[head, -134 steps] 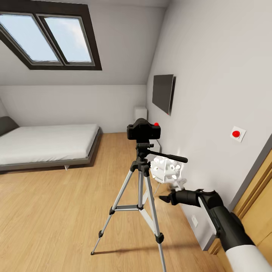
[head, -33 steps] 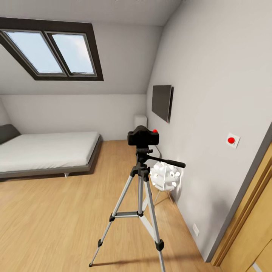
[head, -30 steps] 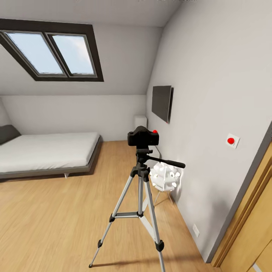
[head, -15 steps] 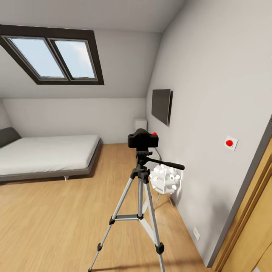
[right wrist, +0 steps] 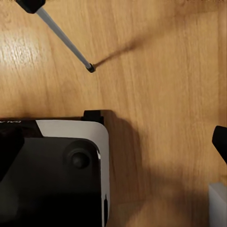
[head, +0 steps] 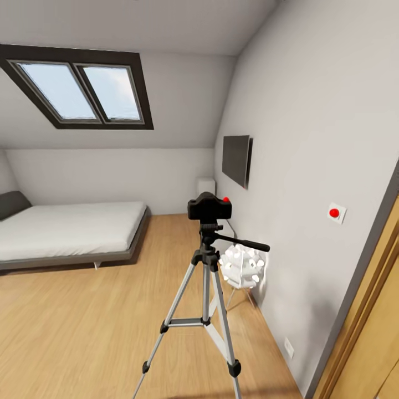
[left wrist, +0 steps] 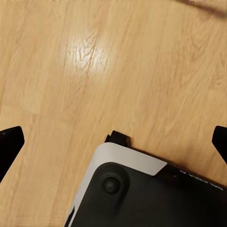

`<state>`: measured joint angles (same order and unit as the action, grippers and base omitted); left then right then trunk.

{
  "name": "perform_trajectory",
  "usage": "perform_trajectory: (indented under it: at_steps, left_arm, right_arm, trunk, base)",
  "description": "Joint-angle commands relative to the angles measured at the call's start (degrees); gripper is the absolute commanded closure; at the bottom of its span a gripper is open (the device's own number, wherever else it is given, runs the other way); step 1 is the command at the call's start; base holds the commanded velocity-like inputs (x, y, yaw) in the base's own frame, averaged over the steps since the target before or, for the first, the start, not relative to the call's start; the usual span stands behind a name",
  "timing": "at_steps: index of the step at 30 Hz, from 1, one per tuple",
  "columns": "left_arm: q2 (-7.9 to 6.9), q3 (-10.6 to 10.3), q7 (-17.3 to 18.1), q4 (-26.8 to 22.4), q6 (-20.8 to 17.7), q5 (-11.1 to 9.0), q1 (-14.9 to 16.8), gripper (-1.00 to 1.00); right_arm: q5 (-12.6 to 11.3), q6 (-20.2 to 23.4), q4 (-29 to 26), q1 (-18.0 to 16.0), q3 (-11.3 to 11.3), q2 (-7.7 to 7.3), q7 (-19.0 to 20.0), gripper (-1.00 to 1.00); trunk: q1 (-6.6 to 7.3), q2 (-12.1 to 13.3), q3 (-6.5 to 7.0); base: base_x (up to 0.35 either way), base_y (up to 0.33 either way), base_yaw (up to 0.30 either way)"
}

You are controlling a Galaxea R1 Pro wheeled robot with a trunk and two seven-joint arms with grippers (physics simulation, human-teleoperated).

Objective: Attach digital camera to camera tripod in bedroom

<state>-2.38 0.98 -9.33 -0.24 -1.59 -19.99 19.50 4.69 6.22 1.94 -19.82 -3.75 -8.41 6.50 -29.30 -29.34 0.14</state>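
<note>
The digital camera (head: 209,208), black with a red button, sits on top of the camera tripod (head: 206,288) in the middle of the bedroom floor, and nothing holds it. The tripod's thin black pan handle (head: 244,243) points right. One tripod leg (right wrist: 61,35) and its foot (right wrist: 90,67) appear in the right wrist view. My left gripper (left wrist: 113,144) hangs open over the wood floor, a fingertip (left wrist: 9,146) at each edge of its view. My right gripper (right wrist: 113,144) is open too, fingertips (right wrist: 220,142) wide apart above the floor.
A low bed (head: 66,227) lies at the left under the skylight (head: 83,91). On the right wall hang a black screen (head: 237,160) and a red-buttoned switch (head: 335,213). A white perforated lamp (head: 242,266) stands behind the tripod. A wooden door (head: 371,338) is at the right. My base (left wrist: 142,194) lies below both grippers.
The head view has tilted up a little, so everything sits lower in the picture. My right arm, beside the tripod 4.5 s ago, has dropped out of the head view. The camera stays on the tripod.
</note>
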Motion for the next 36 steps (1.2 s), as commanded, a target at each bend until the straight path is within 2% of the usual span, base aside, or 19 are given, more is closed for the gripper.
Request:
perform_trajectory:
  at_steps: [1, 19, 32, 36]
  left_arm:
    - [0.0, 0.1, -0.1, 0.0, -0.2, -0.1, 0.0, -1.0]
    - [0.0, 0.1, -0.1, 0.0, -0.2, -0.1, 0.0, -1.0]
    - [0.0, 0.1, -0.2, 0.0, -0.2, -0.1, 0.0, -1.0]
    - [0.0, 0.1, -0.1, 0.0, -0.2, -0.1, 0.0, -1.0]
  right_arm:
    - [0.5, 0.1, 0.1, 0.0, -0.4, -0.02, 0.2, -1.0]
    - [0.5, 0.0, 0.1, 0.0, -0.4, -0.08, 0.1, -1.0]
    - [0.5, -0.8, 0.0, 0.0, -0.4, -0.04, 0.0, -1.0]
    - [0.4, -1.3, 0.1, 2.7, -0.5, 0.09, -0.1, -1.0]
  trunk:
    - [-0.02, 0.0, 0.08]
    - [-0.02, 0.0, 1.64]
    - [-0.02, 0.0, 1.84]
    - [-0.02, 0.0, 1.84]
  base:
    - [0.0, 0.0, 0.0]
    - [0.0, 0.0, 0.0]
    - [0.0, 0.0, 0.0]
    - [0.0, 0.0, 0.0]
